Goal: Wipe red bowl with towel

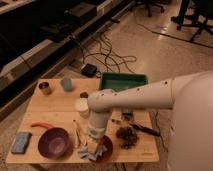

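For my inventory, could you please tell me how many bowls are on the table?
2: a purple bowl front left, and the red bowl right of it, partly covered by the towel under the gripper. The arm may hide more.
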